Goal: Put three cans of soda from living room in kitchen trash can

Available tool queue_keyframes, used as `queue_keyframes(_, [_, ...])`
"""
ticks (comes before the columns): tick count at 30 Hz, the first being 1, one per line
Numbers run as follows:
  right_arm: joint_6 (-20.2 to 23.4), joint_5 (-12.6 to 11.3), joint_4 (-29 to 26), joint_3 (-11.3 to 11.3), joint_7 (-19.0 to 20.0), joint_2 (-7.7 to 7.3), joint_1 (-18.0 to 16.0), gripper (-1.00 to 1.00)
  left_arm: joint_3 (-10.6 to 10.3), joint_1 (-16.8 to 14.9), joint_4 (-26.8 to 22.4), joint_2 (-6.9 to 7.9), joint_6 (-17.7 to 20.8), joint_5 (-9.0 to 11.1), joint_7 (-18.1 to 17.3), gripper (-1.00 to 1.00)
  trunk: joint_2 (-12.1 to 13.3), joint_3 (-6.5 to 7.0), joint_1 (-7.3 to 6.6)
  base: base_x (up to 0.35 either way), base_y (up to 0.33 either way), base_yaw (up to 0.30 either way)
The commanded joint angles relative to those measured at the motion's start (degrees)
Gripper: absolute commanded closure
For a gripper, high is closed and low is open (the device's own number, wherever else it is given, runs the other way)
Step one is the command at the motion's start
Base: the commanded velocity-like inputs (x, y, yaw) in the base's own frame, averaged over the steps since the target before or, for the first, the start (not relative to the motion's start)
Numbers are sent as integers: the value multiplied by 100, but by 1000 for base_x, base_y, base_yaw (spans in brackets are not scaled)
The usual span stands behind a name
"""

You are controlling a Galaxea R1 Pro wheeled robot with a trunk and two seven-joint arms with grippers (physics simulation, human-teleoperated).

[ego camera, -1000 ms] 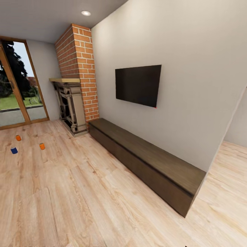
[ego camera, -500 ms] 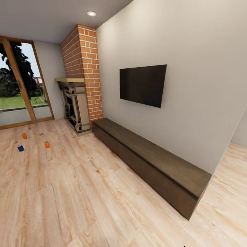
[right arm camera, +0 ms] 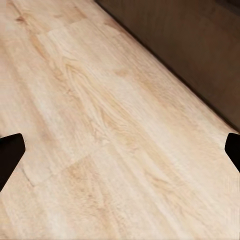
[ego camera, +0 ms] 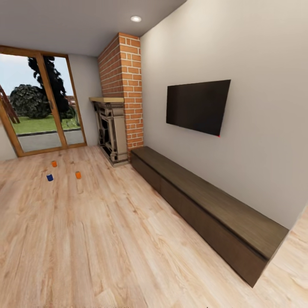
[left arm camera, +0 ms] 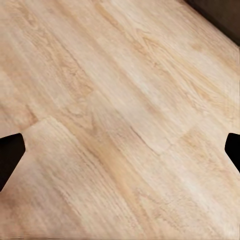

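Observation:
Three small soda cans stand on the light wood floor far off at the left of the head view, in front of the glass doors: an orange can [ego camera: 54, 164] farthest back, a dark blue can [ego camera: 50, 177] to its left and nearer, and a second orange can [ego camera: 78, 175] to the right. The trash can is out of view. My left gripper [left arm camera: 120, 150] hangs open over bare floor, its dark fingertips [left arm camera: 10, 152] wide apart. Over floor beside the dark cabinet, my right gripper [right arm camera: 120, 150] is open too, with nothing between its fingertips [right arm camera: 10, 150].
A long low dark wood cabinet [ego camera: 214, 209] runs along the right wall under a wall-mounted TV [ego camera: 197, 106]. A stone fireplace [ego camera: 110, 130] and brick chimney [ego camera: 124, 77] stand at the far corner. Wood-framed glass doors [ego camera: 40, 102] close the back. Open floor lies between me and the cans.
The whole head view has swung left, so the cans, fireplace and doors have shifted right in the picture. The cans themselves have not moved on the floor.

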Motion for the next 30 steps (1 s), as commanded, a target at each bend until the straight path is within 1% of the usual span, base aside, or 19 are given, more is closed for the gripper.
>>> queue_keyframes(1, [0,-1,1,0,-4,0,0,-100,0,0,0,0,0,0,0,-100,0,0,0,0,0,254])
queue_keyframes(9, [0,-4,5,1,-15,1,0,-100,0,0,0,0,0,0,0,-100,0,0,0,-5,1,255])
queue_keyframes(14, [0,-4,7,2,-18,1,0,-100,0,0,0,0,0,0,0,-100,0,0,0,-102,73,255])
queue_keyframes(24, [0,-5,7,7,-18,1,0,-100,-5,0,0,0,0,0,0,-100,0,0,0,-174,205,255])
queue_keyframes(30, [0,-5,7,9,-19,1,0,-100,-8,0,0,0,0,0,0,-100,0,0,0,-64,275,255])
